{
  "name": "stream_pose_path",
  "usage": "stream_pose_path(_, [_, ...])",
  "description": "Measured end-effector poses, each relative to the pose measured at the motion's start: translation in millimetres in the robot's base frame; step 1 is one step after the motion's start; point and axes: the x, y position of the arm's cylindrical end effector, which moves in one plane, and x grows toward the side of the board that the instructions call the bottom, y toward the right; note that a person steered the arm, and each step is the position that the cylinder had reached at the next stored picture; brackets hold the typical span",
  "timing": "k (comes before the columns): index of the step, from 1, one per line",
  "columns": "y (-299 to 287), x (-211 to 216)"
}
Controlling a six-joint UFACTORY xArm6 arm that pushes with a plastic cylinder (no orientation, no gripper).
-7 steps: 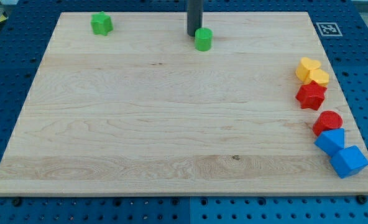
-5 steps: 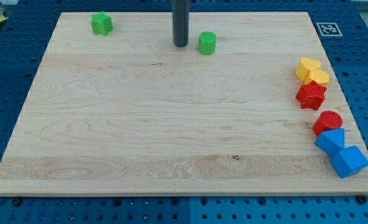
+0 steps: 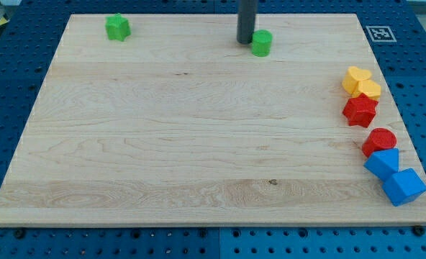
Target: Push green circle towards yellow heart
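The green circle (image 3: 262, 42) sits near the view's top, a little right of centre, on the wooden board (image 3: 198, 144). My tip (image 3: 246, 41) stands right against the circle's left side, touching or nearly touching it. The yellow heart (image 3: 355, 76) lies at the view's right edge of the board, well to the right of and below the circle, touching a second yellow block (image 3: 369, 89).
A green star-like block (image 3: 116, 27) lies at the view's top left. Down the right edge below the yellow blocks sit a red star (image 3: 360, 110), a red circle (image 3: 379, 140) and two blue blocks (image 3: 383, 163) (image 3: 403, 186). A marker tag (image 3: 380, 33) sits at the top right corner.
My tip went left of the green circle, then came back to the right against it. The circle has moved to the right, from about x 350 to x 388.
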Motion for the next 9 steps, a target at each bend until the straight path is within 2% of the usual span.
stream_pose_path(4, [2.6, 16.8])
stream_pose_path(7, [77.9, 34.4])
stream_pose_path(9, [101.6, 22.6])
